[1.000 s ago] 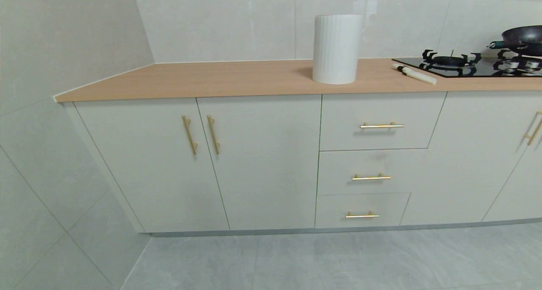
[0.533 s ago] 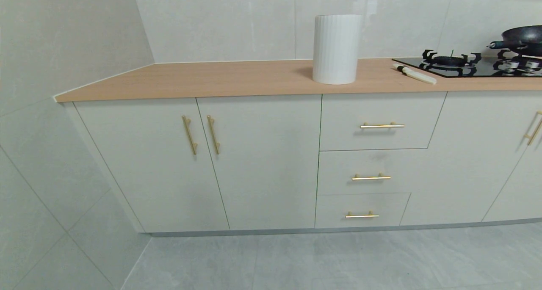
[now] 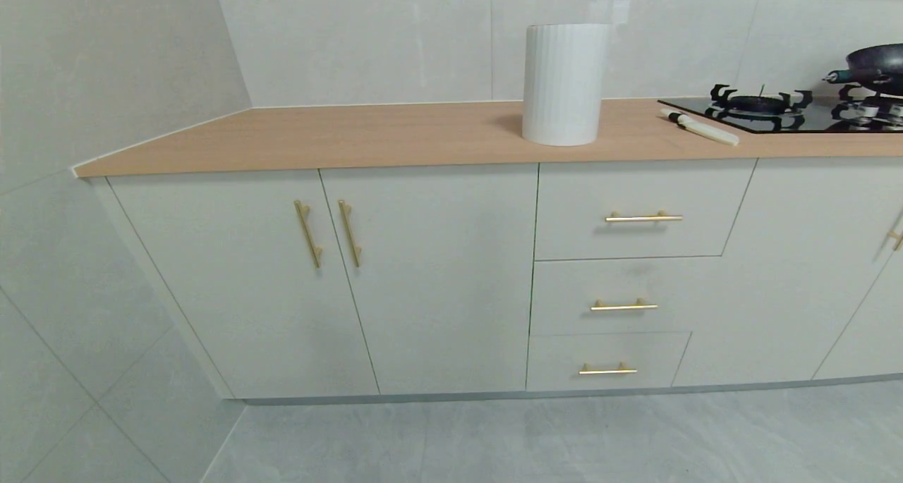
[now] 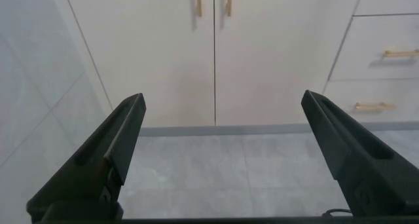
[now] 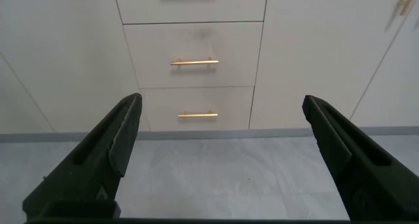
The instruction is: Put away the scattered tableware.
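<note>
A white ribbed cylindrical holder [image 3: 562, 83] stands on the wooden countertop [image 3: 367, 134]. To its right a pale knife with a dark band [image 3: 700, 127] lies on the counter by the hob. My left gripper [image 4: 221, 106] is open and low, facing the double cupboard doors [image 4: 214, 50] across the floor. My right gripper [image 5: 221, 106] is open too, facing the stack of drawers [image 5: 194, 54], with nothing between its fingers.
A black gas hob [image 3: 790, 111] with a dark pan [image 3: 875, 61] sits at the counter's right end. Below are two cupboard doors with gold handles [image 3: 328, 233] and three drawers [image 3: 635, 218]. A tiled wall [image 3: 85, 116] closes the left side. Grey floor [image 3: 494, 441] lies in front.
The whole head view has shifted: the cabinets look slightly larger and lower, so the camera has moved closer. The things on the counter have not moved.
</note>
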